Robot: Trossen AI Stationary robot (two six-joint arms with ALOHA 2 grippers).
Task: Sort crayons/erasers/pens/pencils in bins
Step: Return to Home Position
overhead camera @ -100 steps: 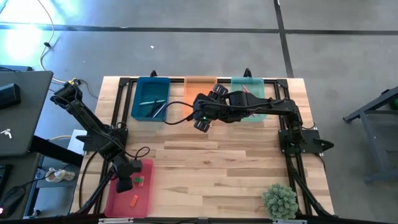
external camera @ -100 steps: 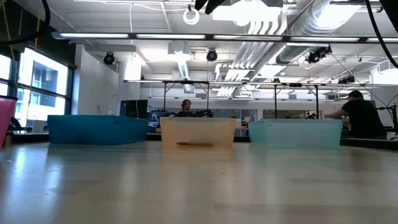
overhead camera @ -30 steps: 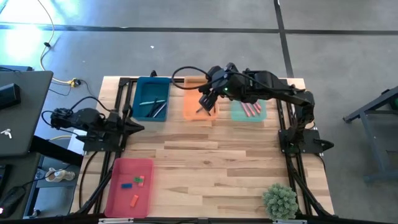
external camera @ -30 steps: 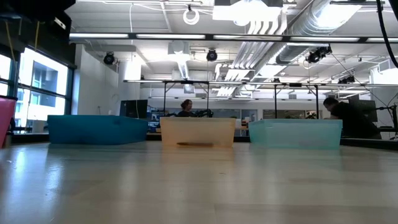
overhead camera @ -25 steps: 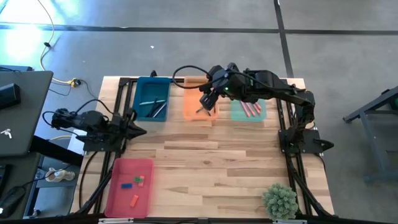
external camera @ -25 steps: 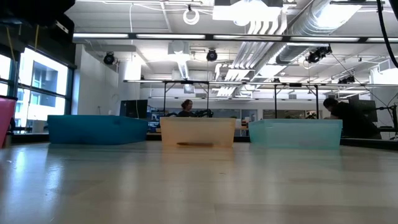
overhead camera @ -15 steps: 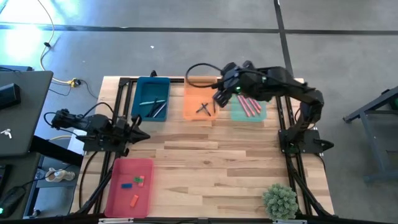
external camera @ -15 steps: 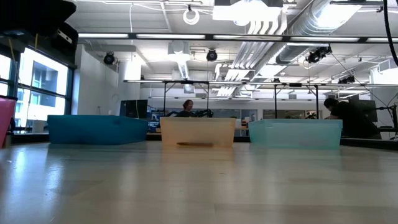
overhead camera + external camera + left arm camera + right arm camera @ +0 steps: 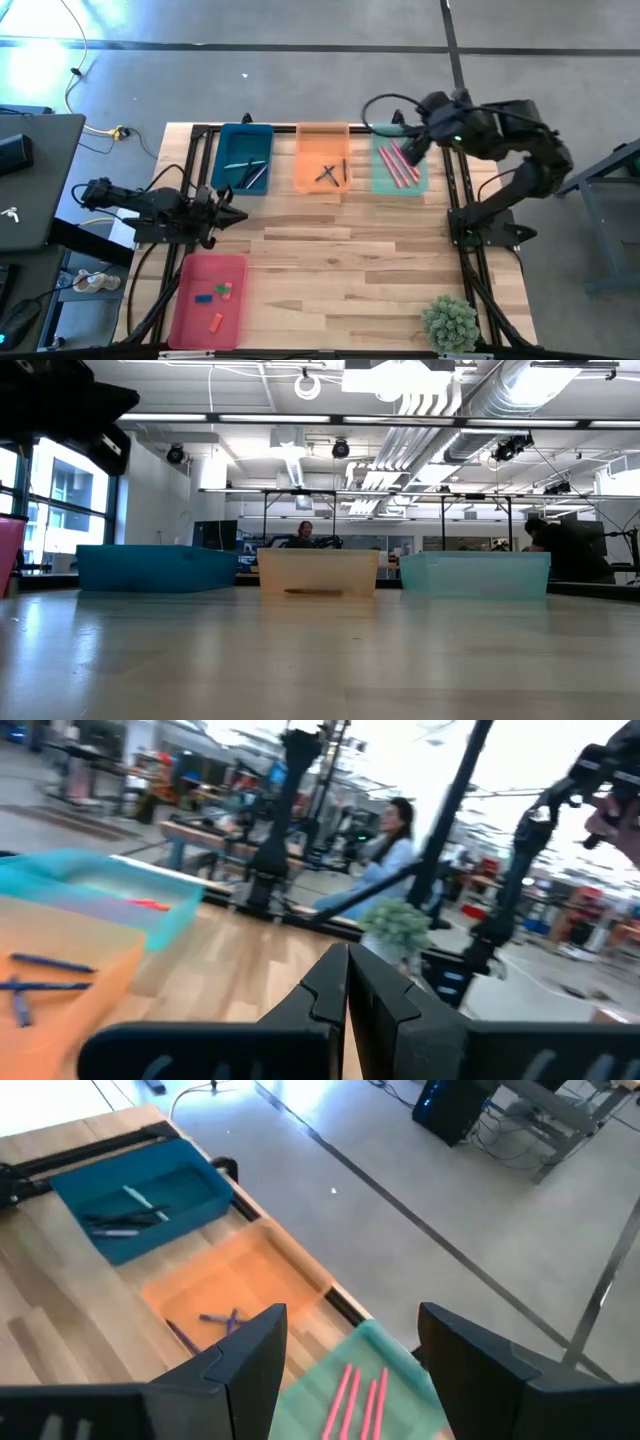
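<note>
Wooden table point(image 9: 350, 260), four bins point(image 9: 216, 160), three in a row, one apart

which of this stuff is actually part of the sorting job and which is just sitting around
Part of the job:
dark teal-blue plastic bin holding slim pens; translucent orange bin with dark blue sticks; translucent mint green bin with pink-red sticks; pink-red bin with small chunky erasers; shut left gripper; open right gripper.

Just lying about:
green bushy plant; dark laptop.
</note>
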